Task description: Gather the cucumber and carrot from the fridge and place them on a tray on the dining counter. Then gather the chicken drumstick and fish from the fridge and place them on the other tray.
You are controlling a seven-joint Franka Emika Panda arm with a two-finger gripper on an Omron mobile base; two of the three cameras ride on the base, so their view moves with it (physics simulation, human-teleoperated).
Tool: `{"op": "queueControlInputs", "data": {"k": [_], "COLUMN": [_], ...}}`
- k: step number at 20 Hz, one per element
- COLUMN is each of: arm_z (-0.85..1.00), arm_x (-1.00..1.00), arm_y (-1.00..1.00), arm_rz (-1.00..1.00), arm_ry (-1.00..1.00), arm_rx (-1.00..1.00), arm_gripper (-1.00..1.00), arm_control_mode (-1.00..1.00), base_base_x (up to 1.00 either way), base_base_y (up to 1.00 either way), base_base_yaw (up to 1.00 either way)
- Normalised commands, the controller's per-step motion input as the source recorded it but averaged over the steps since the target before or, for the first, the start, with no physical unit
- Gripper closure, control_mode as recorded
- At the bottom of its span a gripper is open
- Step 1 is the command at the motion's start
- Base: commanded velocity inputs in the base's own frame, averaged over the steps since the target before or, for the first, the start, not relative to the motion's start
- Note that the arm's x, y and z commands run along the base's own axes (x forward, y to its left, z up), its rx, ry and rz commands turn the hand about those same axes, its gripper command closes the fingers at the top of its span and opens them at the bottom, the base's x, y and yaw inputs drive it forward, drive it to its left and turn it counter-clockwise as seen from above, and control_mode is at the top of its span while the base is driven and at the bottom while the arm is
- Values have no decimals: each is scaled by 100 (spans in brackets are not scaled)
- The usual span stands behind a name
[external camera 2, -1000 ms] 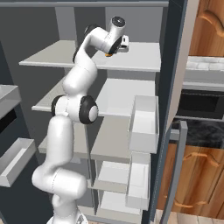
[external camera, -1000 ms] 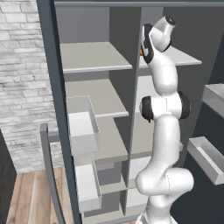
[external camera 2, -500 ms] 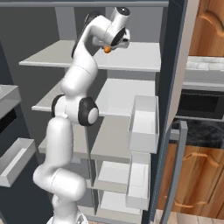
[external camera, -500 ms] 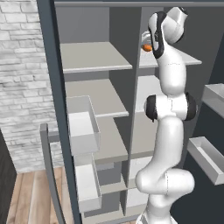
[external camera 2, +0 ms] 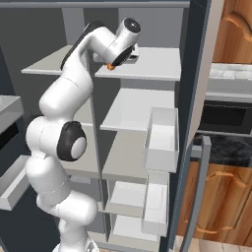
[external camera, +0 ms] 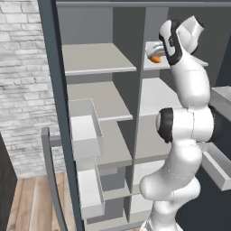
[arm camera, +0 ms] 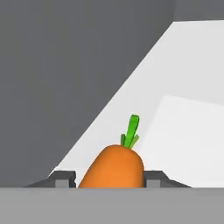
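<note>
An orange carrot [arm camera: 113, 168] with a short green top sits between my two dark fingertips, with my gripper [arm camera: 109, 179] shut on it. From the left base view the carrot [external camera: 155, 59] hangs under the hand [external camera: 154, 50], just above the front of the fridge's upper right shelf [external camera: 155, 97]. The right base view has the same carrot [external camera 2: 111, 67] at the gripper [external camera 2: 118, 61], by the front edge of the top shelf [external camera 2: 157, 64]. The cucumber, chicken drumstick, fish and trays are out of view.
The fridge stands open, with grey shelves on both sides of a centre divider [external camera: 137, 113]. Door bins [external camera: 85, 131] hang on the left door, and bins [external camera 2: 162, 133] on the right door. A wooden cabinet and an oven [external camera 2: 226, 118] are to the right.
The hand has drawn back from the top shelf and dipped slightly, bringing the carrot out to the shelf's front edge. The upper arm has swung downward.
</note>
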Motion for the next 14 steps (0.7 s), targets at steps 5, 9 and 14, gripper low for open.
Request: {"op": "queueControlInputs", "data": {"k": [5, 9, 14], "arm_z": [-1, 7, 13], "arm_x": [-100, -100, -100], "arm_y": [39, 34, 19], "arm_rz": [-6, -5, -4], "arm_ry": [-16, -9, -2], "arm_rx": [0, 0, 0], "arm_gripper": [100, 100, 100], "arm_control_mode": [-100, -100, -100], "base_base_x": [0, 0, 0], "base_base_y": [0, 0, 0], "base_base_yaw": [0, 0, 0]}}
